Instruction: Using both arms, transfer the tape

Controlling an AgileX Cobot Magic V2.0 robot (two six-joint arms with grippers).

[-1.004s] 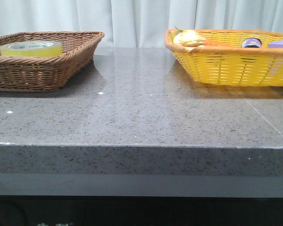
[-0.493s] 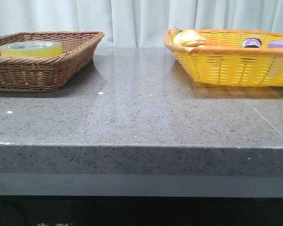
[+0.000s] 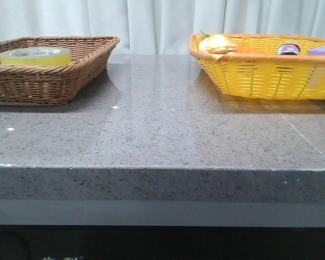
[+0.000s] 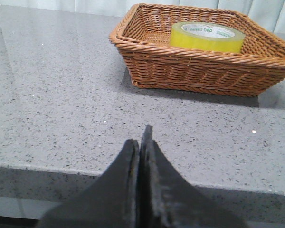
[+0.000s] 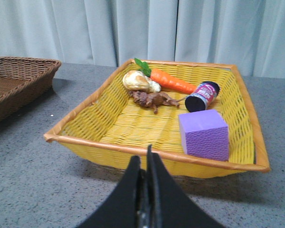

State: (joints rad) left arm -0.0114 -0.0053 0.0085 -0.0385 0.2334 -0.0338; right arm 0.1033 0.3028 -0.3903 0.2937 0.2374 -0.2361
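The tape (image 3: pixel 36 56), a wide yellow roll with a white, green-printed core, lies flat inside the brown wicker basket (image 3: pixel 70 81) at the table's back left; the left wrist view shows the tape (image 4: pixel 206 36) in that basket (image 4: pixel 194 71) too. My left gripper (image 4: pixel 141 140) is shut with nothing in it, low by the table's front edge, well short of the basket. My right gripper (image 5: pixel 145 159) is shut and empty, in front of the yellow basket (image 5: pixel 133 147). Neither arm shows in the front view.
The yellow basket (image 3: pixel 260 81) at the back right holds a purple block (image 5: pixel 204 134), a carrot (image 5: pixel 173 81), a small dark can (image 5: pixel 202 96), a brown toy figure (image 5: pixel 152 99) and a pale bread-like item (image 5: pixel 138 81). A curtain hangs behind the grey stone table (image 3: pixel 162 130).
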